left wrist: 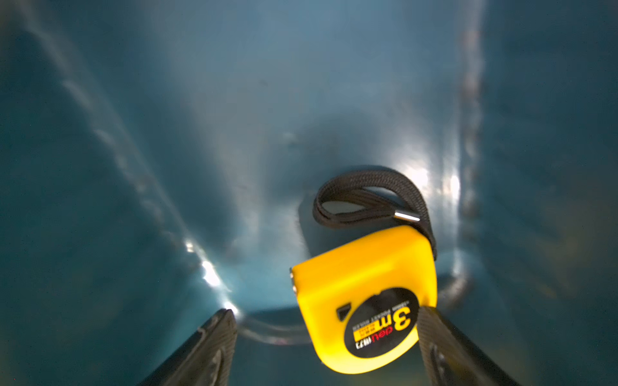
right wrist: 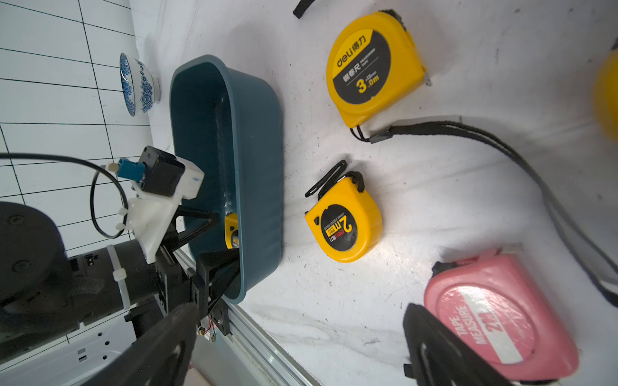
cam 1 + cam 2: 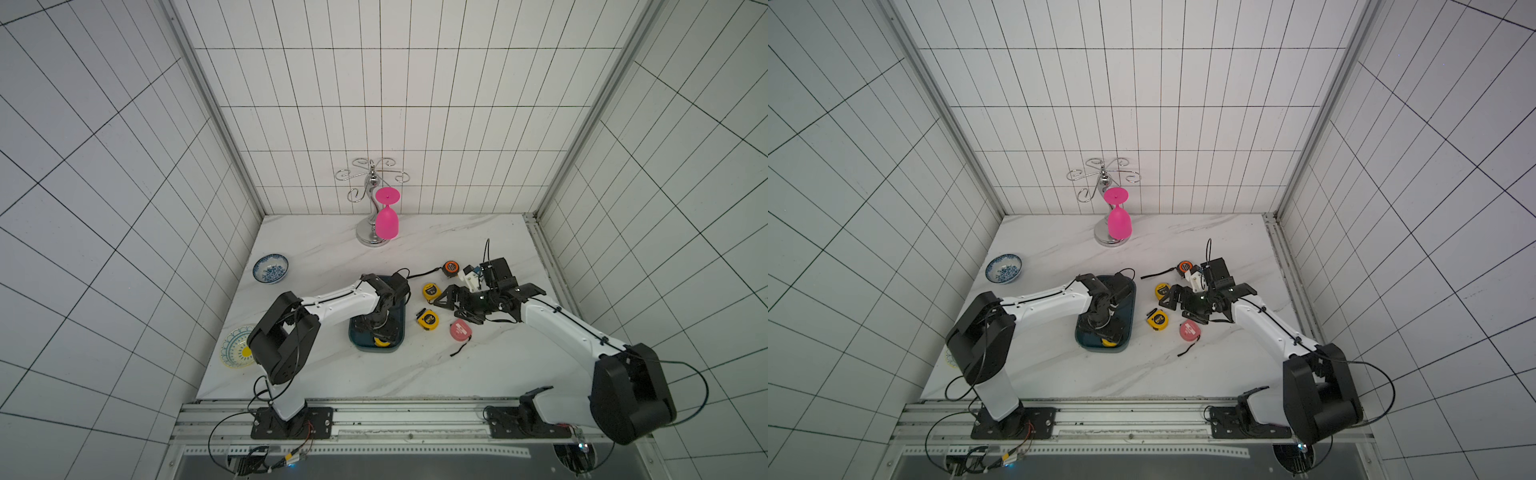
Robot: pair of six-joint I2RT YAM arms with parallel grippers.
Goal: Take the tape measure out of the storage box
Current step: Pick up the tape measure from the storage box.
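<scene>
The storage box (image 3: 400, 332), a dark teal low-walled bin, sits mid-table in both top views (image 3: 1131, 316). A yellow tape measure (image 1: 361, 300) lies inside at its near end, also visible in a top view (image 3: 381, 341) and the right wrist view (image 2: 231, 230), with its black strap curled beside it. My left gripper (image 1: 327, 310) reaches down into the box, open. The tape measure is between its fingers: one finger (image 1: 434, 334) touches the case, the other (image 1: 214, 344) stands apart from it. My right gripper (image 2: 299, 310) hovers open and empty over the table, right of the box.
Right of the box lie two yellow tape measures (image 3: 431, 291) (image 3: 427, 319), a pink one (image 3: 460, 330) and an orange-black one (image 3: 449, 269). A blue-patterned bowl (image 3: 270, 268) and a plate (image 3: 237, 347) are at the left; a chrome rack with a pink glass (image 3: 386, 220) stands at the back.
</scene>
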